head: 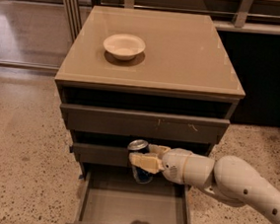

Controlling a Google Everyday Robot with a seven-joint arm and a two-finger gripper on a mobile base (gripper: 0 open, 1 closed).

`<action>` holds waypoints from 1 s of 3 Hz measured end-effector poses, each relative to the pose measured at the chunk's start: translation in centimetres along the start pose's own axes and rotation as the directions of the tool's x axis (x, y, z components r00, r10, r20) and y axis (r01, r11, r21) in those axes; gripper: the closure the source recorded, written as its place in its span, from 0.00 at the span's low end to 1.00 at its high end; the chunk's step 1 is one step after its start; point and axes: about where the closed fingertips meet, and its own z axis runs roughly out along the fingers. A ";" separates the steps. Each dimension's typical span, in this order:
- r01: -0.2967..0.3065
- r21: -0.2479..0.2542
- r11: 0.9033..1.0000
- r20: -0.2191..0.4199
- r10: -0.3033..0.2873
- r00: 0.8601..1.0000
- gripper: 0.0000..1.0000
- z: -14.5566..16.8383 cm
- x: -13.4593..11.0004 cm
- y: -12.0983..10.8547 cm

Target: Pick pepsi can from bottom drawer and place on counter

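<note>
Camera view looked down on a grey-brown cabinet with the bottom drawer (136, 205) pulled well out toward the viewer, its flat floor bare. The pincer (144, 154) reached in from the right on a white arm (232, 181) and was clamped on the pepsi can (137, 145), one pale finger (144, 161) lying across the front of the can and the other behind it. The can stood roughly upright (its silver top plainly showing, its dark blue lower part visible below the finger) and hung over the rear of the open drawer, clear of the drawer floor and just in front of the middle drawer (101, 154). The top drawer (143, 124) above sat slightly ajar. Up on the glossy tan counter (189, 59), a white bowl (124, 45) rested near the back left, well apart from the can. Speckled floor (22, 147) spread out to the left of the cabinet
</note>
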 end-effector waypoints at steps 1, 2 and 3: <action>0.097 -0.010 0.995 0.058 -0.096 0.994 1.00 -2.0 -5.3 1.5; 0.169 -0.024 0.985 0.100 -0.166 0.981 1.00 -3.4 -9.7 2.9; 0.248 -0.068 0.966 0.104 -0.240 0.965 1.00 -4.5 -13.9 4.4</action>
